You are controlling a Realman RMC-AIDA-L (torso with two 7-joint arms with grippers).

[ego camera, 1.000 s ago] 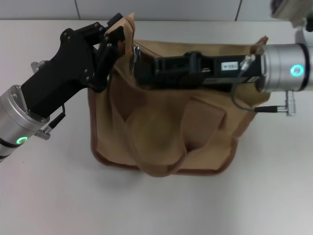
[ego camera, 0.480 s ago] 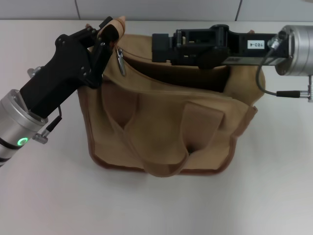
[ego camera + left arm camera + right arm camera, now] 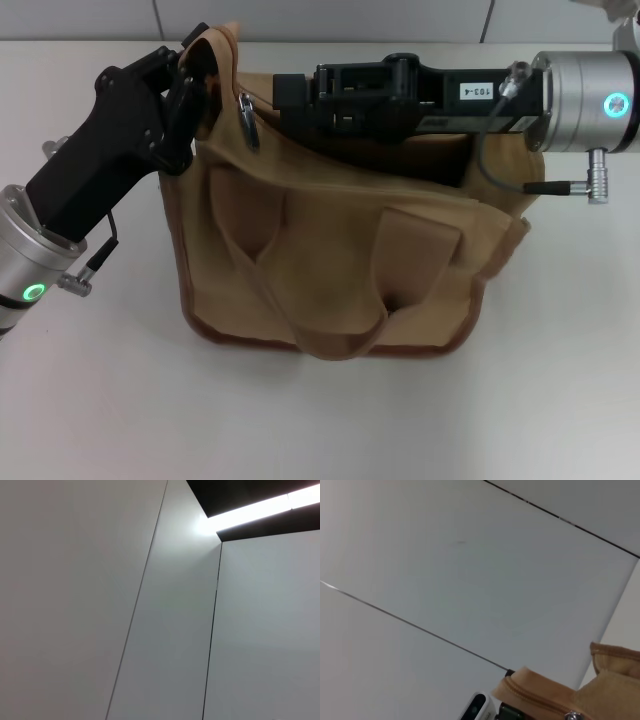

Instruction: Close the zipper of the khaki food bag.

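Fingers of left gripper [image 3: 205,62] are clamping the top corner of the khaki food bag [image 3: 340,250], holding it up. Silver pull tab [image 3: 247,112] is hanging just beside them, so the zipper [image 3: 350,165] looks barely started; mouth is gaping open. Farther back, right gripper [image 3: 290,100] is reaching toward the tab; can't tell if its fingers are apart. Nearly whole run left, I'd judge.

Right gripper [image 3: 290,103] now nearer the zipper [image 3: 247,118].
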